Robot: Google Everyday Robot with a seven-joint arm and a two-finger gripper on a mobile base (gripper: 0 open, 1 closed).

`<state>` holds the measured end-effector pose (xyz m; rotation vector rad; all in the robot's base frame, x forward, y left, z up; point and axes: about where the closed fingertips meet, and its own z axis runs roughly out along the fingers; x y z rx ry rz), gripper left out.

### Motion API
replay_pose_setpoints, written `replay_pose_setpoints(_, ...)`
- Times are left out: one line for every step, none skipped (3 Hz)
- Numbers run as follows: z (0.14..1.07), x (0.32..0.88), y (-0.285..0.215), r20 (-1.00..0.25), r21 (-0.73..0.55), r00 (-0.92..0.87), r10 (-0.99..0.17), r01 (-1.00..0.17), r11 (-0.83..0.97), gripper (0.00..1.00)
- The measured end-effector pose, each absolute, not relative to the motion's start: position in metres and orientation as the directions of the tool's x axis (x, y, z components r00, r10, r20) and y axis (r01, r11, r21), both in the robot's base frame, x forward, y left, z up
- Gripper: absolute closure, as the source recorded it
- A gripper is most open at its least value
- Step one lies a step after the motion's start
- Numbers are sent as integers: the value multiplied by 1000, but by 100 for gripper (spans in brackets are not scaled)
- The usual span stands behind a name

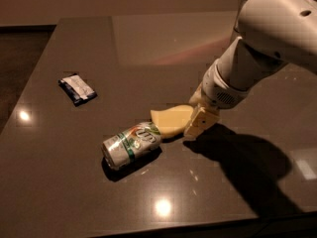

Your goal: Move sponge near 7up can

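Where the big white arm (257, 48) comes down from the top right corner, the gripper (193, 128) sits low over the dark shiny table (99, 43), a little right of the middle. It is closed on the right end of the sponge (171, 119) and holds it there. One pale finger (200, 122) shows in front of the sponge, and the other one is hidden behind it. The sponge is soft and pale yellow, and it sticks out to the left from the gripper. Its left end is just above the 7up can (132, 144) and so close to it that you cannot tell if the two touch. The can lies on its side on the table, with its silver bottom end pointing to the lower left and its green and red name facing up. A dark shadow lies under the can, and a bigger one spreads out on the table under the arm to the right. Far off to the left, well away from the can and the sponge, a small dark blue and white packet (78, 89) lies flat on the table. Some bright spots of light shine on the table top.
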<state>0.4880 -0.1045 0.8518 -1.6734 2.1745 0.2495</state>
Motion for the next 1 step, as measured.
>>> replay_pose_setpoints(852, 488, -104, -403, -92, -215, -890, -958, 272, 0)
